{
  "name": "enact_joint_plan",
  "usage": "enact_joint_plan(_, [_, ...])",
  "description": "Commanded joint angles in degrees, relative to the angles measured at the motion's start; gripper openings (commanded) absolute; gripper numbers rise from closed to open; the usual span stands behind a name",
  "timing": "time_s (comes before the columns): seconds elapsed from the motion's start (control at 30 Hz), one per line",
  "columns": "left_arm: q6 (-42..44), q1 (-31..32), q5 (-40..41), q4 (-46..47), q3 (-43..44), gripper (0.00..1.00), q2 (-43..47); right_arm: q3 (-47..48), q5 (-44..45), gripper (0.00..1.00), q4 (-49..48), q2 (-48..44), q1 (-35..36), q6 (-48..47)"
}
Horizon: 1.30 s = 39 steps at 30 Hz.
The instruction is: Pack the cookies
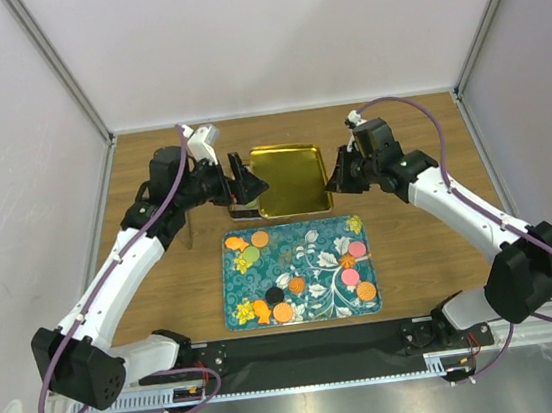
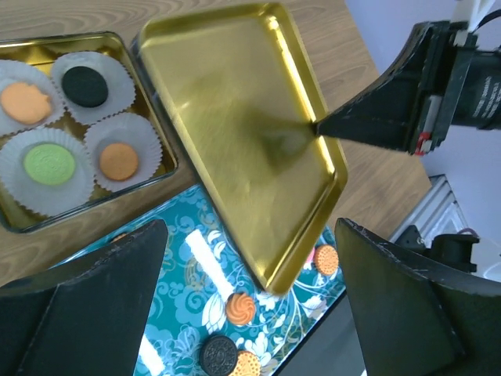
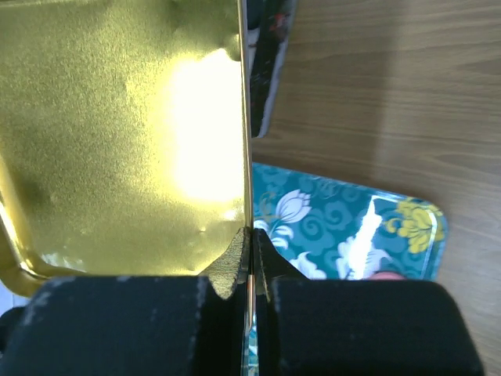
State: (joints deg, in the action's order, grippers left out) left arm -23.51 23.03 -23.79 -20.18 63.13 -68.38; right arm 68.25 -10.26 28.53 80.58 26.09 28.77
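Near the far edge of the counter [image 1: 185, 288], the right tool [image 1: 337, 187] clenches the rim of the tilted gold lid [image 1: 291, 176] while the left tool [image 1: 243, 185] hangs released beside it.

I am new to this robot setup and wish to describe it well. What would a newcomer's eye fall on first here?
First, the shiny gold lid at the far middle of the table, held tilted, with the right gripper pinching its edge. In front of it lies a teal flowered tray strewn with loose cookies. Beside the lid, a gold tin holds four cookies in white paper cups.
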Motion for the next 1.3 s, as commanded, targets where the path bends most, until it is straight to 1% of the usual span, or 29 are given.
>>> enact_joint_plan(0.0, [-1.8, -0.4, -3.5, 4.4, 1.4, 0.94, -0.6, 3.5, -1.9, 0.00, -2.3, -1.4, 1.9, 2.3])
enact_joint_plan(0.1, [-2.8, -0.7, -2.6, 4.7, 0.8, 0.92, -1.0, 3.7, -2.7, 0.00, -3.0, -1.6, 2.8, 3.0])
enact_joint_plan(0.2, [-3.9, -1.1, -2.4, 5.2, 0.2, 0.87, -1.1, 3.7, -3.5, 0.00, -3.8, -1.8, 4.1, 3.8])
enact_joint_plan(0.23, [-3.9, -1.1, -2.3, 5.2, 0.1, 0.84, -1.1, 4.0, -3.4, 0.00, -3.7, -1.8, 4.5, 4.0])
enact_joint_plan(0.3, [-4.4, -1.2, -2.1, 5.2, 0.0, 0.81, -1.1, 3.9, -3.2, 0.00, -4.1, -2.0, 5.0, 4.1])
enact_joint_plan(0.33, [-4.4, -1.3, -2.1, 5.2, -0.1, 0.77, -1.1, 4.0, -3.1, 0.00, -4.3, -2.0, 5.2, 4.3])
enact_joint_plan(0.5, [-5.1, -1.8, -2.5, 5.3, -0.6, 0.68, -0.4, 3.5, -3.8, 0.00, -5.3, -1.7, 6.1, 4.4])
enact_joint_plan(0.57, [-5.1, -1.9, -2.8, 5.1, -0.6, 0.60, -0.5, 3.3, -3.8, 0.00, -6.0, -1.7, 6.3, 4.7])
enact_joint_plan(0.8, [-4.8, -2.4, -2.9, 4.5, -0.8, 0.43, -0.7, 2.3, -4.5, 0.00, -8.1, -2.0, 7.3, 4.7])
enact_joint_plan(0.83, [-4.8, -2.4, -2.9, 4.5, -0.9, 0.37, -0.7, 2.3, -4.2, 0.00, -8.2, -1.9, 7.7, 4.3])
enact_joint_plan(0.9, [-4.7, -2.5, -2.8, 4.4, -1.1, 0.31, -0.8, 2.2, -4.0, 0.00, -8.2, -2.0, 8.0, 3.8])
enact_joint_plan(0.93, [-4.7, -2.5, -2.8, 4.4, -1.1, 0.23, -0.8, 2.3, -3.3, 0.00, -8.1, -2.0, 8.4, 3.3])
enact_joint_plan(1.0, [-4.6, -2.6, -2.7, 3.9, -1.1, 0.16, -0.7, 2.4, -2.1, 0.00, -8.0, -2.2, 9.0, 2.4])
enact_joint_plan(1.03, [-4.6, -2.7, -2.5, 3.7, -1.0, 0.07, -0.6, 2.6, -0.2, 0.01, -7.5, -2.1, 9.2, 1.4])
enact_joint_plan(1.07, [-4.6, -2.8, -2.1, 3.2, -0.8, 0.03, -0.7, 2.6, 1.1, 0.06, -7.2, -2.2, 10.0, 0.8])
enact_joint_plan(1.1, [-4.6, -2.9, -2.0, 2.9, -0.7, 0.00, -0.8, 2.8, 2.6, 0.21, -6.8, -2.3, 10.5, -0.2])
enact_joint_plan(1.17, [-4.8, -3.1, -1.8, 1.8, -0.2, 0.00, -1.3, 2.6, 9.3, 0.37, -6.3, -3.4, 12.6, -3.7])
enact_joint_plan(1.2, [-5.0, -3.2, -1.5, 1.3, 0.2, 0.00, -1.5, 2.2, 12.5, 0.49, -6.1, -3.8, 13.3, -5.1])
enact_joint_plan(1.23, [-5.1, -3.3, -1.3, 0.2, 0.5, 0.00, -2.1, 2.2, 18.6, 0.53, -6.2, -4.5, 14.3, -6.4])
enact_joint_plan(1.27, [-5.6, -3.6, -1.2, -0.4, 1.4, 0.00, -2.5, 2.2, 21.2, 0.57, -6.2, -5.0, 16.2, -9.3])
